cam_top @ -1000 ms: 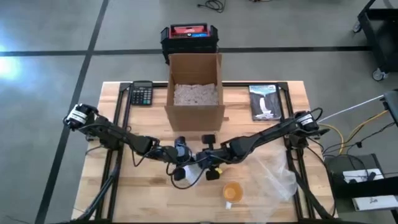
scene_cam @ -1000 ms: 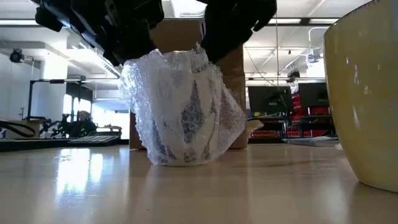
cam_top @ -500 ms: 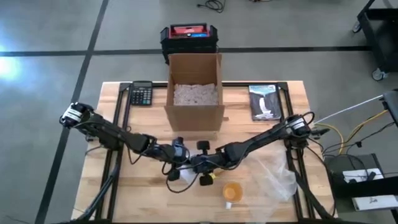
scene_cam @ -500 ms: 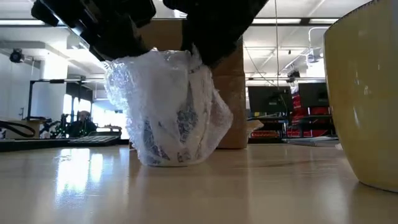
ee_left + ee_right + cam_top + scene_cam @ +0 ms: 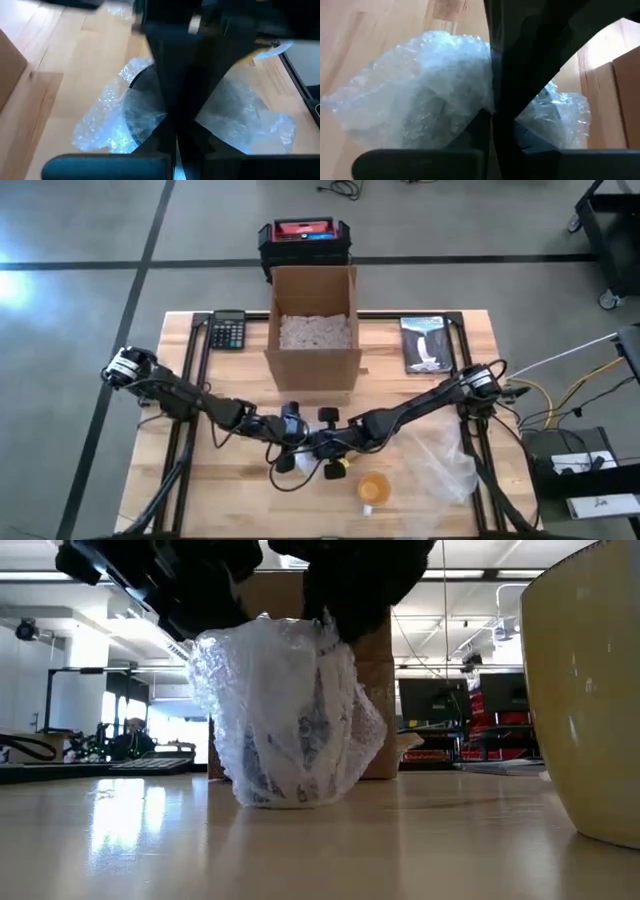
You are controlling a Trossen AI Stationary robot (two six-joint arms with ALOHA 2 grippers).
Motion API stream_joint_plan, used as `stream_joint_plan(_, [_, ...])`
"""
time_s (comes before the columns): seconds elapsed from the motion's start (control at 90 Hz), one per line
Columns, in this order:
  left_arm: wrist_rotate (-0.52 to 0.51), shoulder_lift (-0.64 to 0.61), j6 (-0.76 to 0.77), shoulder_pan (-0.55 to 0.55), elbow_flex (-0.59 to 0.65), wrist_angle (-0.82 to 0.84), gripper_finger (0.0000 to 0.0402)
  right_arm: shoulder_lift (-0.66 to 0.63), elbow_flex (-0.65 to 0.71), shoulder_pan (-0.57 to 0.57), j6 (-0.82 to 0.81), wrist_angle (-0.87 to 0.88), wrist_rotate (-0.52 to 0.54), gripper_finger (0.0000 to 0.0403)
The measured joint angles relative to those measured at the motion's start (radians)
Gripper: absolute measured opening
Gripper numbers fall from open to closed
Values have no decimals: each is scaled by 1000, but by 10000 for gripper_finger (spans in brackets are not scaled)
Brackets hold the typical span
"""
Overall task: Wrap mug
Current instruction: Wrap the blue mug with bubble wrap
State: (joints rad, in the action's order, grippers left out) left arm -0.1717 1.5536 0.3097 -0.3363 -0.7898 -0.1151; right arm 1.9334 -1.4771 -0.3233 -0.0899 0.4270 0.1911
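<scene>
Bubble wrap (image 5: 290, 715) covers the mug (image 5: 300, 755) that stands upright on the desk (image 5: 230, 490), near its middle and just in front of the cardboard box (image 5: 312, 330). In the low view the wrap rises in a crinkled bundle around the mug, whose dark pattern shows through the film, and the loose top of the wrap is gathered up under both arms.

From the left side of the desk the left gripper (image 5: 290, 452) reaches in to the bundle; the left wrist view shows its two dark fingers (image 5: 170, 150) pressed together, pinching the wrap at the rim. The right gripper (image 5: 328, 448) comes in from the right and meets it over the same bundle. Its fingers (image 5: 495, 135) also look closed against each other on a fold of wrap.

A yellow cup (image 5: 373, 488) stands on the desk nearer the front edge, apart from the bundle, with a loose sheet of clear plastic (image 5: 440, 465) lying to its right. A calculator (image 5: 228, 331) lies at the far left corner beside the box, and a booklet (image 5: 427, 343) lies at the far right.
</scene>
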Motion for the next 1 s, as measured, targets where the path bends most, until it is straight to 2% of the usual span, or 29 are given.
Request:
stream_joint_plan(0.2, [1, 0, 6, 1, 1, -1, 0, -131, -55, -20, -24, 213, 18, 7])
stream_joint_plan(0.344, [1, 0, 6, 1, 2, -19, 0, -148, -13, -16, -77, 394, 158, 7])
stream_joint_plan(0.433, [2, -3, 5, 1, 2, -19, 0, -145, 59, -17, -94, 328, 160, 7])
stream_joint_plan(0.589, [5, -13, 5, 1, 2, -20, 0, -114, 185, -17, -74, 96, 110, 7])
stream_joint_plan(1.0, [7, -17, 6, 1, 3, -38, 0, -134, 133, -17, -14, -23, 93, 7])
